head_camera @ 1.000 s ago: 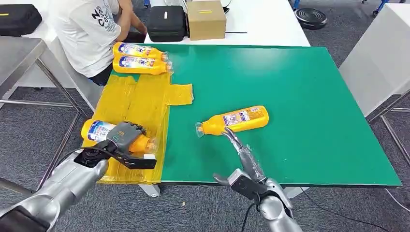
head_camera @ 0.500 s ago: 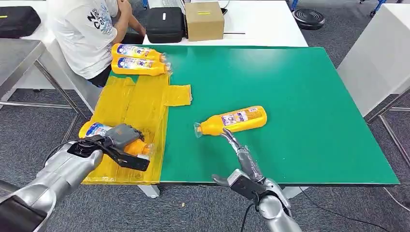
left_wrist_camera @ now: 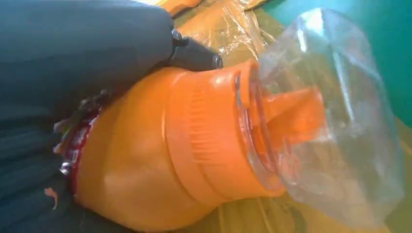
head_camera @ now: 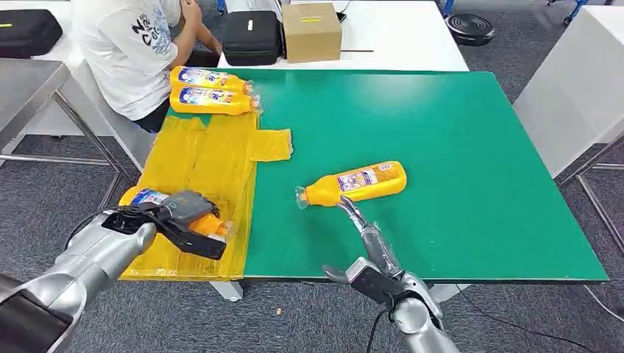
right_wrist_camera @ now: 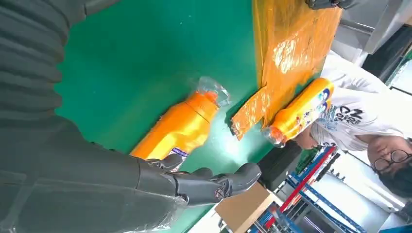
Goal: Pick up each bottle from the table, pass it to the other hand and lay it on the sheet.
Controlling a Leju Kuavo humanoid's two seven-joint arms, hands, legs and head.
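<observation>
L hand (head_camera: pixel 185 207) is wrapped around a bottle (head_camera: pixel 151 198) at the near end of the yellow sheet (head_camera: pixel 206 158), fingers clamped over its body. Bottle's on its side, clear cap (head_camera: pixel 228 228) pointing toward the green mat (head_camera: pixel 441 147). Can't tell if it's resting on the sheet or a hair above it. Wrist cam is right up on it: orange neck (left_wrist_camera: pixel 204 131) and see-through cap (left_wrist_camera: pixel 335 121) w/ crinkly yellow plastic underneath, dark fingers (left_wrist_camera: pixel 194 53) over the bottle's shoulder.

R hand (head_camera: pixel 368 239) is out flat over the mat, fingers straight and close together, thumb sticking out to the side, holding nothing. Fingertips are just beside another bottle (head_camera: pixel 353 183) lying mid-mat, cap end toward the sheet, label up. Touching or not, can't say from the head view; R wrist cam has the fingers (right_wrist_camera: pixel 214 184) stretched out next to that bottle (right_wrist_camera: pixel 182 126), not curled round it.

Two more bottles (head_camera: pixel 212 90) lie side by side at the far end of the sheet, touching each other, caps toward the mat. A loose flap of the sheet pokes onto the green there.

Person in a white tee (head_camera: pixel 129 44) sits at the far L corner. Behind the mat on a white table: black case (head_camera: pixel 252 37) and cardboard box (head_camera: pixel 311 31), side by side.
</observation>
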